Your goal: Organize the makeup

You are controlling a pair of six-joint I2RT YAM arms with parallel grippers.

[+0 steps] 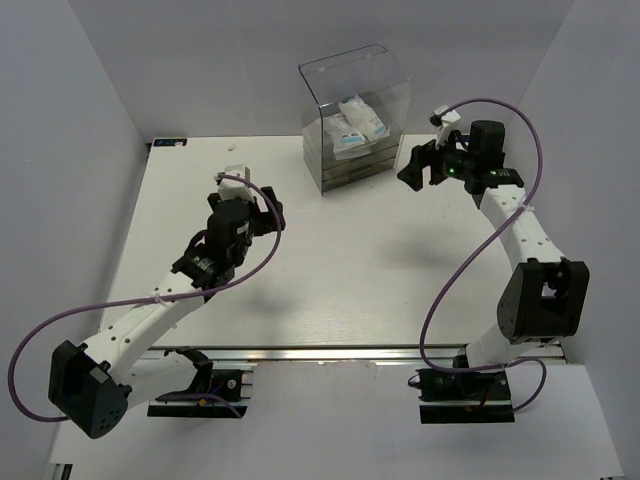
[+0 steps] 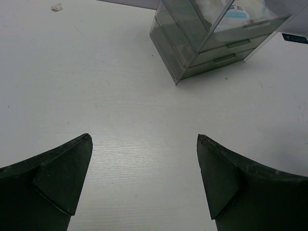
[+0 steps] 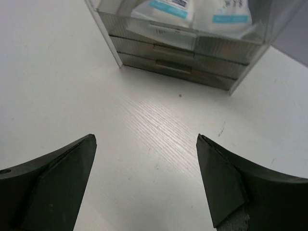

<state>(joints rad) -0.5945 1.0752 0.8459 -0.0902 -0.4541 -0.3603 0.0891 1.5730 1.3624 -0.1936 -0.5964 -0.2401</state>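
Although both arms reached out over the white counter (image 1: 350, 260), neither tool held anything: the left tool (image 2: 144, 137) hung with its dark fingers spread wide over bare counter, well apart from the clear acrylic box (image 1: 355, 110) and to its near-left, and the right tool (image 3: 145, 137) was likewise released, its fingers parted, near the box's front right corner but not touching it. Nothing lay between either tool and the box. The box stood at the far edge of the counter, turned slightly so that its stacked drawer fronts (image 3: 178, 60) faced the near side; the lower drawers were pushed in. A small pale scrap (image 2: 57, 7) lay on the counter far to the left of the box. Purple cables (image 1: 470, 250) looped loosely beside each arm, clear of the box. Two white packets (image 3: 166, 8) with blue print sat side by side in the upper part of the box, behind a low clear front panel, touching or nearly touching one another; whether they rested in the top drawer or on top of it could not be told. From above they appeared to lean back, their long axes running roughly from the box's front toward its rear, with the blue bands facing the front.
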